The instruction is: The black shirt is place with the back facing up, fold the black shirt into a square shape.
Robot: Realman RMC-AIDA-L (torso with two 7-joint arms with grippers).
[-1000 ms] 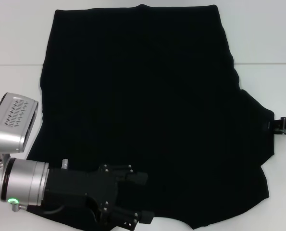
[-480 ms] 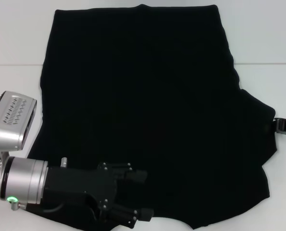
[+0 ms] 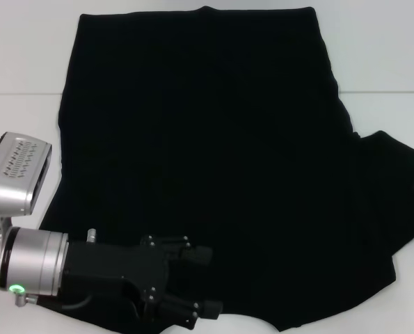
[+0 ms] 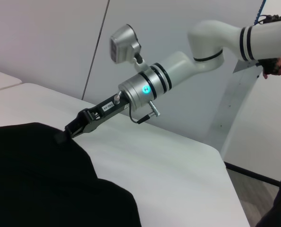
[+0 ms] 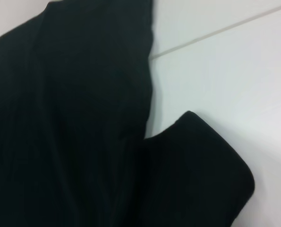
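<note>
The black shirt (image 3: 207,153) lies spread flat on the white table (image 3: 19,62), plain side up. My left gripper (image 3: 208,282) is open over the shirt's near left edge. My right gripper (image 4: 68,133) shows in the left wrist view, shut on the edge of the shirt's right sleeve (image 3: 394,195). The sleeve is raised off the table and hides the gripper in the head view. The right wrist view shows the sleeve (image 5: 197,170) beside the shirt's body (image 5: 69,118). No lettering shows on the shirt.
Bare white table (image 4: 168,170) lies to the right of the shirt and along its far side (image 3: 380,49). A seam line (image 3: 387,92) crosses the table. A person's hand (image 4: 276,64) shows behind the right arm.
The right sleeve has been lifted and drawn outward to the right, and now covers the right gripper in the head view. The left gripper has barely moved.
</note>
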